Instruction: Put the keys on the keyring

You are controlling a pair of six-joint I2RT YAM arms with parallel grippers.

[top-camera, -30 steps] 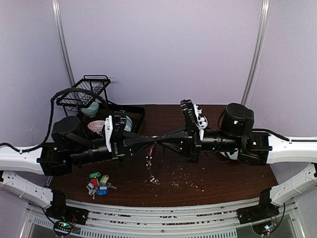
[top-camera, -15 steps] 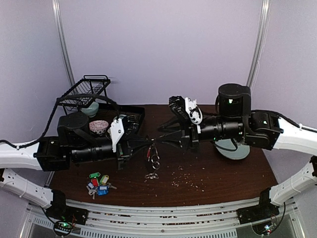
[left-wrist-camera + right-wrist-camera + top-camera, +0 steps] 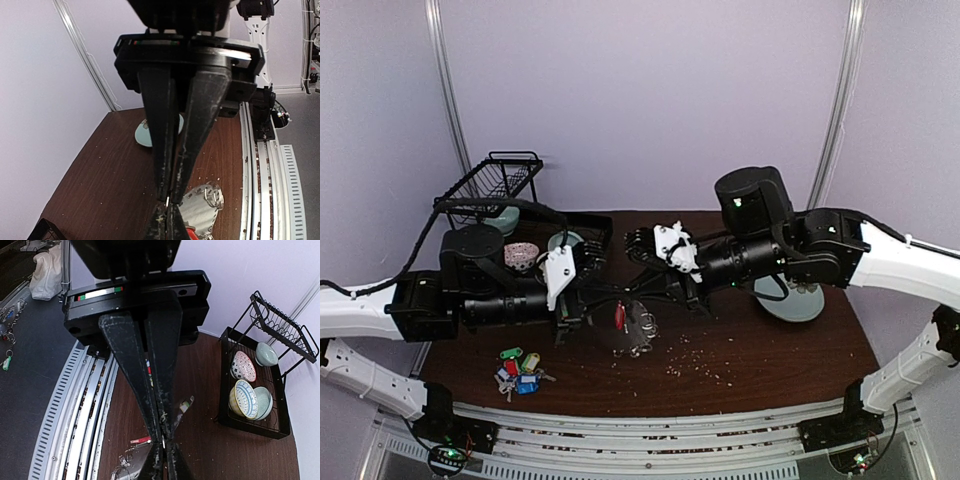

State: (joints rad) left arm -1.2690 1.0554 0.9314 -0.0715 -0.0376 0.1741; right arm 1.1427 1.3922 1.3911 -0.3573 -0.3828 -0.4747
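Threading step, I judge. The left gripper point(image 3: 167, 197) and right gripper point(image 3: 162, 440) meet tip to tip, both pinched narrow, and I cannot tell which one holds what. The flat silver oval keyring point(image 3: 638, 330) hangs from their tips. The silver keys with coloured plastic tags point(image 3: 520, 368) sit at its eight o'clock. Next, a key needs fetching.

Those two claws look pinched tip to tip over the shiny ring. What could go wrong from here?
The left claw and right claw, both shut, meet tip to tip, so a small misalignment might make them clash. Any slip could drop or shove the flat silver oval keyring and the red-tagged silver key.
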